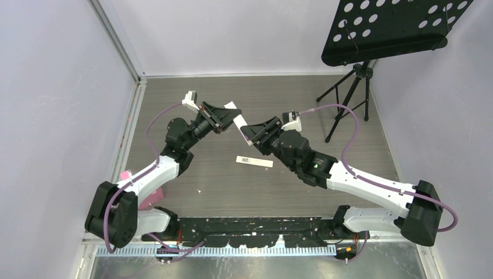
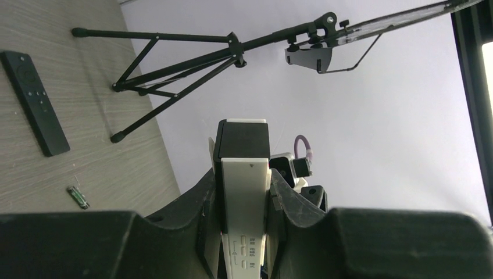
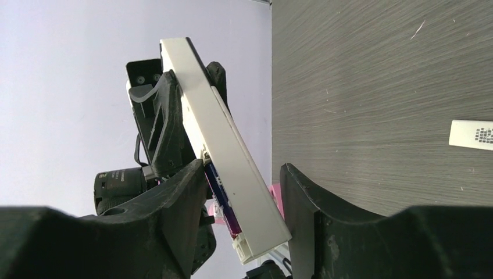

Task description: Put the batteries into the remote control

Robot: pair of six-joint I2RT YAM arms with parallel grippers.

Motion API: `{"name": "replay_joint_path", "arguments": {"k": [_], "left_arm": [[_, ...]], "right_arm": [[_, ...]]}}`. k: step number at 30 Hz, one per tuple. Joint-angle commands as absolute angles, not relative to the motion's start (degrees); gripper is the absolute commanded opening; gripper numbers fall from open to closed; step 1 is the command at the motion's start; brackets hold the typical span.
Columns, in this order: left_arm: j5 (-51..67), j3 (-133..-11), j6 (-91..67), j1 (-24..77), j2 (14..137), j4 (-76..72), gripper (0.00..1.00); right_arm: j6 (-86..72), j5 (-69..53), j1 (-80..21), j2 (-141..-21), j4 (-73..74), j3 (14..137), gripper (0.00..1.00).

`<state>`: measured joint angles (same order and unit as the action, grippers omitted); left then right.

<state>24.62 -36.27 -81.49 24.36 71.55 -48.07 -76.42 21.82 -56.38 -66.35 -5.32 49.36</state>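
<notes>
– Grey wood-grain desk [image 1: 221,192], matte and flecked with a few pale specks. Smooth lavender walls [image 1: 58,87] close it in on three sides. What stands at the back?
– A black music stand [image 1: 389,26]. Its tray is a perforated sheet, and it rests on thin tubular tripod legs.
– And the white remote [image 3: 215,133]?
– It is a slim, flat plastic bar with square edges, held clear of the desk and tilted. The left pincer [image 1: 222,116] is clamped on its upper part, with black moulded fingers on both sides.
– Where are the batteries?
– One purple-blue battery [image 3: 222,197], a thin glossy cylinder, lies along one broad face of the white remote near its lower end. A green battery [image 2: 77,197] lies loose on the desk, near a long black remote [image 2: 34,102] with round buttons.
– And the right pincer [image 3: 241,215]?
– It straddles the white remote's lower end with its fingers spread. One finger [image 3: 174,221] sits on the battery side, and a gap shows between the other finger and the remote's plain face.
– Anything else on the surface?
– A white strip [image 1: 254,161] with a small printed code lies flat on the desk, just below the two pincers in the top view.
</notes>
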Motion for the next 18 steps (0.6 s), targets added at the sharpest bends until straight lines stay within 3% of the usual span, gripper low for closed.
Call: {"name": "replay_joint_path", "arguments": {"k": [1, 6, 8, 10, 12, 18], "left_arm": [[27.2, -39.7, -84.2, 25.6, 68.9, -42.4, 0.00], [28.9, -39.5, -90.7, 25.6, 70.2, -44.5, 0.00], [29.0, -39.5, -90.7, 25.6, 70.3, -45.3, 0.00], [28.9, -39.6, -88.8, 25.6, 70.1, -43.9, 0.00], [29.4, -39.4, -85.7, 25.3, 70.0, -42.9, 0.00], [36.2, -38.3, -71.3, 22.8, 70.6, -37.2, 0.00]], "right_arm": [[-72.3, 23.9, -56.5, -64.8, -6.7, 47.8, 0.37], [-71.0, 22.2, -55.0, -63.7, -8.5, 45.9, 0.38], [-70.5, 21.5, -54.4, -63.1, -8.7, 45.7, 0.52], [-68.8, 21.6, -54.0, -61.8, -8.8, 45.6, 0.73], [-66.2, 22.1, -53.6, -59.6, -8.7, 45.2, 0.81], [-57.7, 23.0, -49.8, -49.9, 5.1, 46.3, 0.80]]}}
